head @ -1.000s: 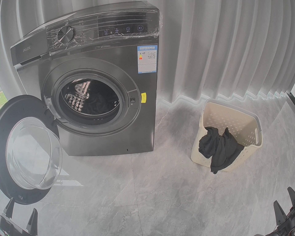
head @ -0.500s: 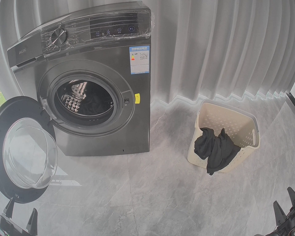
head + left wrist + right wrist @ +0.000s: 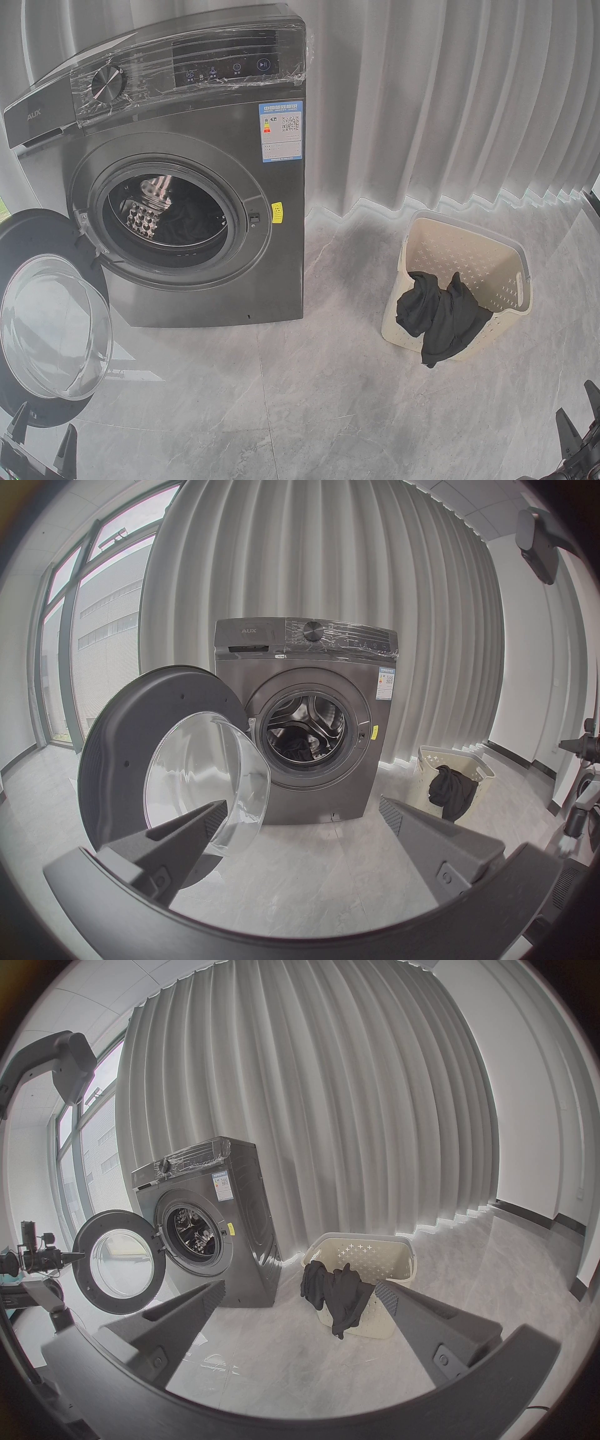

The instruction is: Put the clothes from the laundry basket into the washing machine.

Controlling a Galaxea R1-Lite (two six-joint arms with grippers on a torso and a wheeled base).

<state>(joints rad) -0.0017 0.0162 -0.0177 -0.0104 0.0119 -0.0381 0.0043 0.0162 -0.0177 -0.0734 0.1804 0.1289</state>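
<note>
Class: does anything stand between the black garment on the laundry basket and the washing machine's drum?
Nothing visible does: bare floor lies between the black garment and the drum, and the door is swung aside to the robot's left.

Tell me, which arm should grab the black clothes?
Right, probably. The black clothes hang over the laundry basket rim on the robot's right, nearer the open right claw. The left claw sits by the washer door.

The head camera looks forward and down at the washing machine (image 3: 278, 250) and the laundry basket (image 3: 469, 255) — not close. Both wrist cameras sit low, face forward, and share these two things.
</note>
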